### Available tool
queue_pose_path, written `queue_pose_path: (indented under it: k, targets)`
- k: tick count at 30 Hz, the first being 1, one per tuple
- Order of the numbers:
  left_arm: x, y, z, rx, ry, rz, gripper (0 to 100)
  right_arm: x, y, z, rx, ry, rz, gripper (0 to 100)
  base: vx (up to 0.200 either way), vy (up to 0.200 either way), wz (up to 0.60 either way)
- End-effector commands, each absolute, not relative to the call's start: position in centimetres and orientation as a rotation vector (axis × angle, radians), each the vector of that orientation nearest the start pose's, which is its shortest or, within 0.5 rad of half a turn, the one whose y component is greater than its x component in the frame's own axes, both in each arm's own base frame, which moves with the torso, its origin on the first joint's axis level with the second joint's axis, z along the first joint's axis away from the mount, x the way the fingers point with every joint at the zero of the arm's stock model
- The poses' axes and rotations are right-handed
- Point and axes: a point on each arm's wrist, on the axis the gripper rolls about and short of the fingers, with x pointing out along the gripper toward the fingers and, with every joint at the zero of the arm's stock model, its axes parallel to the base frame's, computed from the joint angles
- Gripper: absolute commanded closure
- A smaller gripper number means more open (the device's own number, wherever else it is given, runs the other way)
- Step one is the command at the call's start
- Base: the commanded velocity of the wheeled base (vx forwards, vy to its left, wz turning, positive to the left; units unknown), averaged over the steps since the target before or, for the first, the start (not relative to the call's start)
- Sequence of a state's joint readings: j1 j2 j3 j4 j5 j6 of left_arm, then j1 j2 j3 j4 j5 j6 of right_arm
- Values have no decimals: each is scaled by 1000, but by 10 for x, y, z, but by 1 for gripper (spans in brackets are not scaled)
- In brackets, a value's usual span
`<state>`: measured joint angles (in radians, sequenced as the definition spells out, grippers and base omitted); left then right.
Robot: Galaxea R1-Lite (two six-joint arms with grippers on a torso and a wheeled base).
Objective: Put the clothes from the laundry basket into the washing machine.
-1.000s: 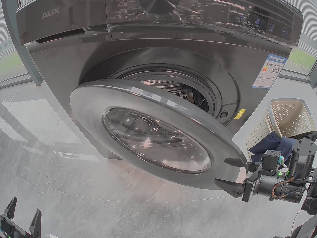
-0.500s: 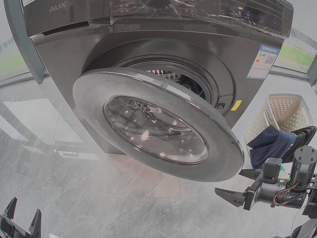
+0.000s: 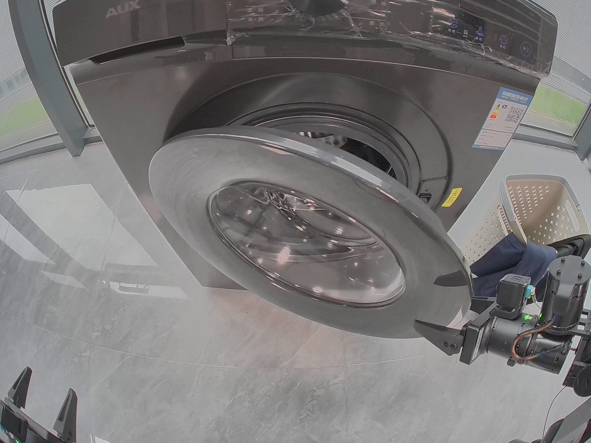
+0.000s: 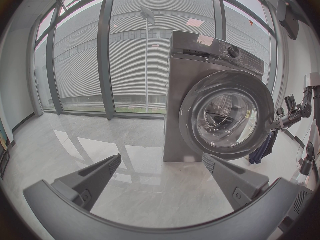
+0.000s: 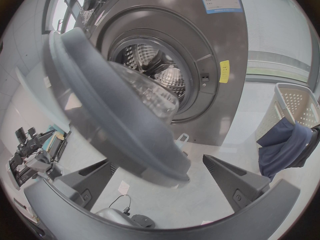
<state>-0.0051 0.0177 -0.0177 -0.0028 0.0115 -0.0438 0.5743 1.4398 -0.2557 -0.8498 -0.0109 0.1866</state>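
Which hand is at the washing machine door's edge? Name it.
The right hand, open, with the door rim between its fingers. The left hand sits low over the floor, well away from the door.

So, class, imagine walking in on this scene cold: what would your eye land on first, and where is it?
The big round door of the washing machine stands open toward the viewer, mid-scene, its drum visible behind. The open right gripper straddles the door's lower right rim. Just beyond, dark blue clothes hang over a beige laundry basket.
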Motion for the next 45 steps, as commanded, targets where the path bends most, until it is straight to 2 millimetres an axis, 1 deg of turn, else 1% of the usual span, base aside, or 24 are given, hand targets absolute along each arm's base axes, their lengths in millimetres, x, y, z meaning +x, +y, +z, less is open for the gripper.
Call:
queue_pose_path:
  k: [1, 8, 12, 14, 17, 20, 24, 27, 30, 33, 35, 37, 38, 42, 45]
  targets:
    - [-23, 0, 76, -44, -2, 8, 0, 164, 101, 132, 87, 365, 502, 0, 0, 0, 0]
    - [-23, 0, 76, -44, -2, 8, 0, 163, 102, 130, 83, 373, 508, 0, 0, 0, 0]
    - [-23, 0, 76, -44, -2, 8, 0, 165, 104, 132, 83, 367, 514, 0, -200, 0, 0]
    - [-23, 0, 76, -44, -2, 8, 0, 165, 105, 131, 81, 369, 519, 0, 0, 0, 0]
    - [-23, 0, 76, -44, -2, 6, 0, 159, 108, 128, 77, 388, 552, 0, 0, 0, 0]
    - [-23, 0, 76, -44, -2, 8, 0, 147, 112, 122, 62, 415, 597, 0, 0, 0, 0]
    - [-23, 0, 76, -44, -2, 6, 0, 139, 109, 122, 59, 411, 613, 0, 0, 0, 0]
    - [-23, 0, 76, -44, -2, 8, 0, 140, 107, 123, 63, 401, 602, 0, 0, 0, 0]
    - [-23, 0, 76, -44, -2, 8, 0, 151, 106, 128, 73, 380, 564, 0, 0, 0, 0]
    - [-23, 0, 76, -44, -2, 6, 0, 158, 113, 130, 74, 383, 571, 0, 0, 0, 0]
    - [-23, 0, 76, -43, -2, 6, 0, 165, 122, 129, 70, 391, 585, 0, 0, 0, 0]
    - [-23, 0, 76, -43, -2, 6, 0, 168, 125, 129, 70, 393, 590, 0, -200, 0, 0]
    - [-23, 0, 76, -43, -2, 8, 0, 171, 130, 129, 70, 396, 600, 0, -200, 0, 0]
    - [-23, 0, 76, -43, -2, 6, 0, 172, 138, 127, 65, 403, 623, 0, -150, 0, 0]
    - [-23, 0, 76, -43, -2, 6, 0, 164, 142, 125, 68, 384, 666, 0, 0, 0, 0]
